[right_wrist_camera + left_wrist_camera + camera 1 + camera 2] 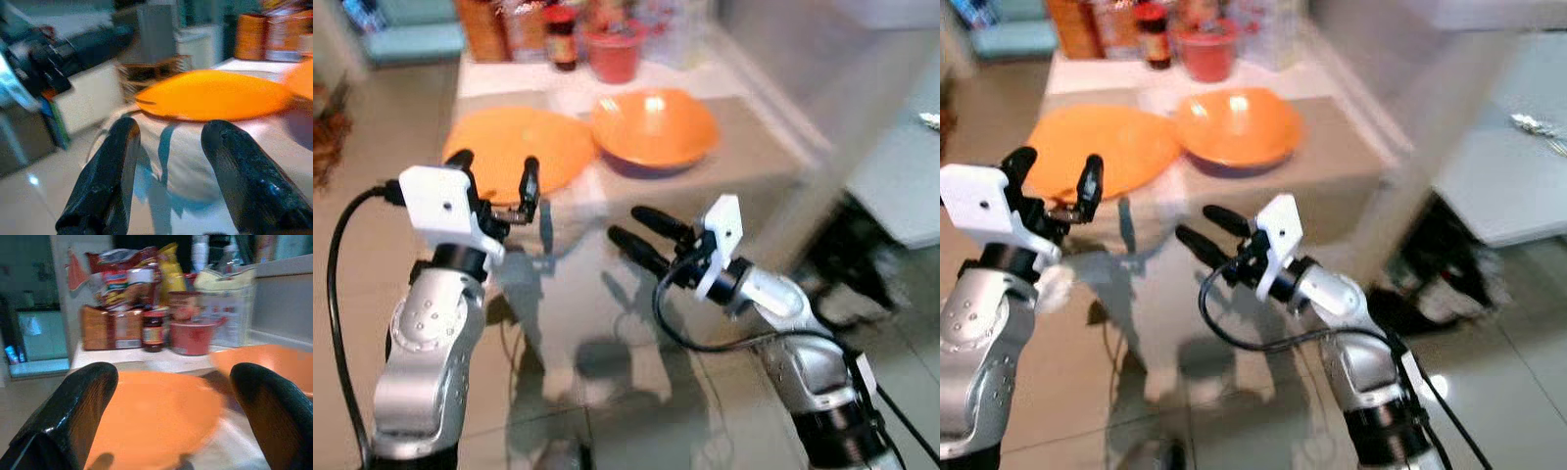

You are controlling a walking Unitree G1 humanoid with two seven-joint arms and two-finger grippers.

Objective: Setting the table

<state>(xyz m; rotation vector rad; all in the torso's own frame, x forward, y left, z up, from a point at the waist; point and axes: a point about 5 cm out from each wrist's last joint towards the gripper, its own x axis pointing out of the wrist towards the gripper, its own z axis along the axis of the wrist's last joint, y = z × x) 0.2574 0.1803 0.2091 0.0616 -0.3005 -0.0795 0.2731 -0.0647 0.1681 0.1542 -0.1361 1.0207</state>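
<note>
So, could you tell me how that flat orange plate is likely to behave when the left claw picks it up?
The orange plate looks thin, smooth and glossy, so it is probably light and stiff but slippery between the left claw's open fingers. Its near edge seems to overhang the table, which should allow an edge pinch. Held by one rim, it may tilt or swing down.

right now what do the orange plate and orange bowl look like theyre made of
Orange plate: probably plastic or melamine, with an even, saturated colour and a soft sheen. Orange bowl: likely the same, glossier, with a bright highlight inside. The blur leaves glazed ceramic possible for both.
</note>
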